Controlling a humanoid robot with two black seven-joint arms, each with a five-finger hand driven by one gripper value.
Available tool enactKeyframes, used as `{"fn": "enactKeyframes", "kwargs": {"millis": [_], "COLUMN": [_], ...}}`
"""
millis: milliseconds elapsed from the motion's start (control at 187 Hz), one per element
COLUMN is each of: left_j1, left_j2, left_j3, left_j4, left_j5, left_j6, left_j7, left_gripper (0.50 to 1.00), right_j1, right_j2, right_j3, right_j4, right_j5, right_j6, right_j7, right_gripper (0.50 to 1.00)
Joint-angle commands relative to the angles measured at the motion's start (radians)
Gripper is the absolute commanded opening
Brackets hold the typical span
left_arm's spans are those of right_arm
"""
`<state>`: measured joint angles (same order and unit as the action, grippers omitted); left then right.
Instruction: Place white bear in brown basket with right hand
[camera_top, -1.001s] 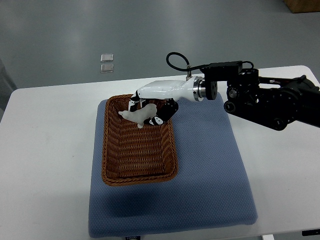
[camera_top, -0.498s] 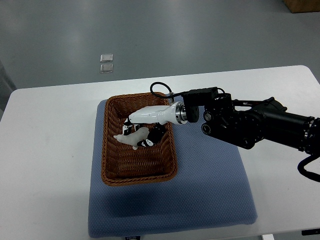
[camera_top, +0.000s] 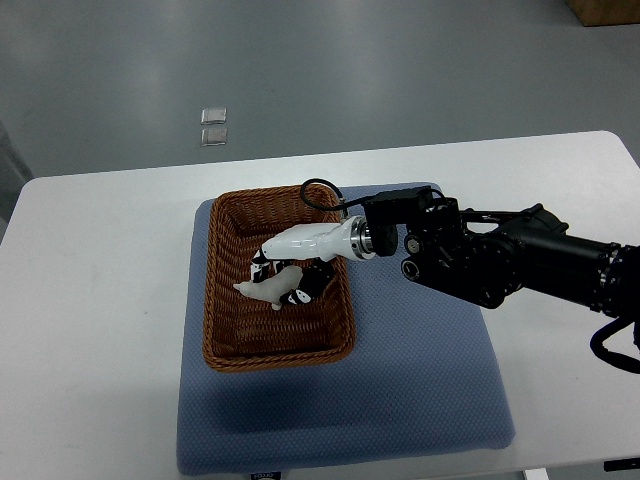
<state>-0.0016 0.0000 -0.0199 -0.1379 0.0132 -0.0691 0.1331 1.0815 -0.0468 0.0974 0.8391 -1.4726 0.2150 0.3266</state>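
Observation:
The white bear (camera_top: 264, 289) is a small pale toy held low inside the brown wicker basket (camera_top: 225, 300), near its middle. My right hand (camera_top: 285, 280), white with black fingers, reaches in from the right over the basket's right rim and is shut on the bear. Whether the bear touches the basket floor is unclear. The left arm is out of view.
The basket stands on a blue-grey mat (camera_top: 420, 390) on a white table (camera_top: 90, 300). My dark right forearm (camera_top: 500, 260) stretches across the mat's upper right. Two small clear packets (camera_top: 213, 125) lie on the grey floor beyond the table's far edge.
My right hand has carried the bear from above the basket's far end down and nearer, into the basket's middle. In the last half second it sank slightly lower.

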Motion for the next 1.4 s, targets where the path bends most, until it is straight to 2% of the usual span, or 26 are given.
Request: {"fn": "enactKeyframes", "kwargs": {"millis": [0, 16, 112, 273, 343, 412, 471, 627, 846, 1114, 1296, 1392], "left_j1": [0.000, 0.000, 0.000, 0.000, 0.000, 0.000, 0.000, 0.000, 0.000, 0.000, 0.000, 0.000], "left_j2": [0.000, 0.000, 0.000, 0.000, 0.000, 0.000, 0.000, 0.000, 0.000, 0.000, 0.000, 0.000], "left_j3": [0.000, 0.000, 0.000, 0.000, 0.000, 0.000, 0.000, -0.002, -0.002, -0.003, -0.003, -0.003], "left_j4": [0.001, 0.001, 0.000, 0.001, 0.000, 0.000, 0.001, 0.000, 0.000, 0.001, 0.000, 0.000], "left_j5": [0.001, -0.001, 0.001, 0.001, 0.001, 0.001, 0.001, 0.001, -0.001, 0.001, 0.001, -0.001], "left_j6": [0.000, 0.000, 0.000, 0.000, 0.000, 0.000, 0.000, 0.000, 0.000, 0.000, 0.000, 0.000], "left_j7": [0.000, 0.000, 0.000, 0.000, 0.000, 0.000, 0.000, 0.000, 0.000, 0.000, 0.000, 0.000], "left_gripper": [1.000, 1.000, 1.000, 1.000, 1.000, 1.000, 1.000, 1.000, 1.000, 1.000, 1.000, 1.000], "right_j1": [-0.002, -0.002, -0.002, 0.000, 0.000, 0.002, 0.006, 0.014, -0.006, -0.189, -0.296, -0.341], "right_j2": [-0.001, -0.001, -0.002, -0.004, -0.004, -0.008, -0.015, -0.041, -0.079, -0.088, -0.067, -0.027], "right_j3": [0.002, 0.002, 0.004, 0.005, 0.007, 0.012, 0.018, 0.033, 0.191, 0.544, 0.769, 0.849], "right_j4": [0.001, 0.000, 0.000, 0.001, 0.003, 0.006, 0.009, 0.012, 0.014, 0.006, -0.011, -0.040], "right_j5": [0.001, 0.001, 0.003, 0.008, 0.014, 0.017, 0.021, 0.026, 0.143, 0.425, 0.522, 0.601], "right_j6": [0.000, 0.000, -0.002, 0.000, 0.004, 0.009, 0.010, 0.010, 0.007, -0.006, -0.092, -0.124], "right_j7": [0.002, 0.002, 0.002, 0.003, 0.003, 0.005, 0.009, 0.014, 0.014, 0.015, 0.017, 0.052], "right_gripper": [0.646, 0.672, 0.756, 0.799, 0.858, 0.864, 0.895, 0.897, 0.905, 0.909, 0.909, 0.909]}}
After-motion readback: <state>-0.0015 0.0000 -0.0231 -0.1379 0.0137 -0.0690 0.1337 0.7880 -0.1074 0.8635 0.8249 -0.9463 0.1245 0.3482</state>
